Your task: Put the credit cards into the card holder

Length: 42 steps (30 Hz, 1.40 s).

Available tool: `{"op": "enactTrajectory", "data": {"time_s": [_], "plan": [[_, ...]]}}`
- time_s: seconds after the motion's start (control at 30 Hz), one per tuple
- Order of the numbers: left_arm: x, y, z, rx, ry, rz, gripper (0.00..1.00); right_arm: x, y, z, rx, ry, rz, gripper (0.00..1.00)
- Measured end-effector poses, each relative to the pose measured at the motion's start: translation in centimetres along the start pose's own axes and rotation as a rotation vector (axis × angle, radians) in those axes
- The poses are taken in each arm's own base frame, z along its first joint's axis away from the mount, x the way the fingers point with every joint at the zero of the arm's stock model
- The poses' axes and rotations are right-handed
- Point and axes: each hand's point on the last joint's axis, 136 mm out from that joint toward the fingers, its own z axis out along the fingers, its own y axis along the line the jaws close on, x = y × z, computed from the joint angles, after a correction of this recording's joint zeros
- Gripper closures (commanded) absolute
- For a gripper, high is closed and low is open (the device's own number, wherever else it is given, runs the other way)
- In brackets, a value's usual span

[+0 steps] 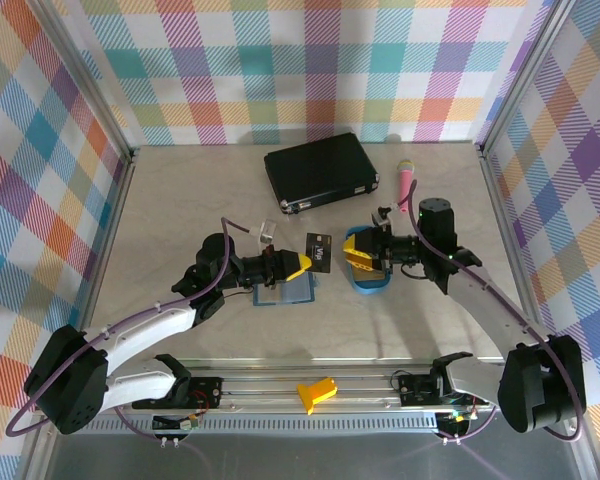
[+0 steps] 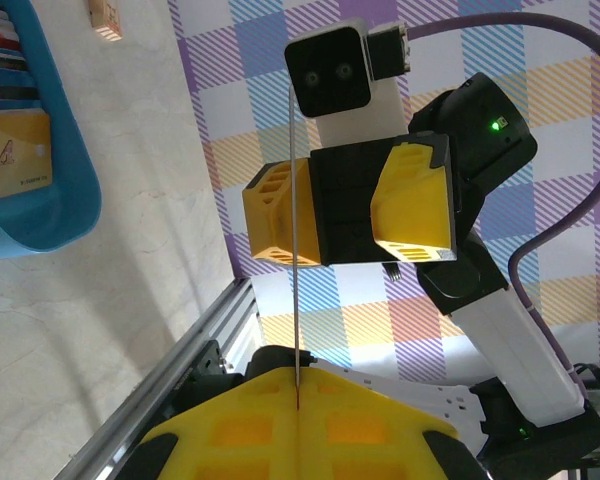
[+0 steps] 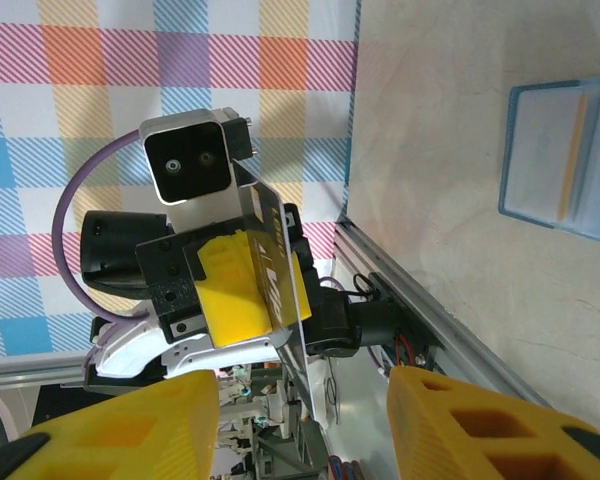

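While the left gripper [image 1: 305, 265] pinches a dark card [image 1: 321, 251], the card holder [image 1: 285, 291] lies flat far below its fingertips.

left gripper [image 1: 305, 264] tight (right gripper [image 1: 350, 250] agape)

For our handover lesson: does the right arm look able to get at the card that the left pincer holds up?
Probably yes. The right pincer stands open, facing the card, which juts out of the shut left pincer. Nothing seems to lie in the gap between them.
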Motion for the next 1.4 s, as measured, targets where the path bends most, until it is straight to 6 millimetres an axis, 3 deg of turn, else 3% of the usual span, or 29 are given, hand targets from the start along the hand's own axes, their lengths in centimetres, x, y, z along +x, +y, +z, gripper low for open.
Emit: {"op": "enactTrajectory", "data": {"time_s": [0.27,0.5,0.83,0.93,1.07,1.27,1.4], "plan": [[0.0,-0.4,-0.1,0.007,-0.005,-0.013,1.00,0.3,-0.3,2.0,-0.015,0.057,0.017,0.60],[-0.1,-0.6,-0.1,0.011,-0.013,-0.049,1.00,1.5,0.2,3.5,-0.030,0.109,-0.013,0.59],[-0.6,-1.1,-0.2,0.020,-0.057,-0.058,1.00,1.3,1.5,4.8,-0.073,0.114,-0.043,0.71],[-0.9,-1.2,-0.2,0.023,-0.069,-0.063,1.00,1.2,1.8,5.0,-0.085,0.109,-0.050,0.77],[-0.9,-1.2,-0.2,0.022,-0.076,-0.068,1.00,0.9,2.3,5.2,-0.097,0.099,-0.062,1.00],[-1.2,-1.3,-0.3,0.023,-0.102,-0.070,0.55,0.6,2.3,5.3,-0.098,0.086,-0.062,1.00],[-1.3,-1.7,-0.8,0.038,-0.115,-0.055,0.45,0.5,1.6,5.4,-0.075,0.075,-0.051,1.00]]}}
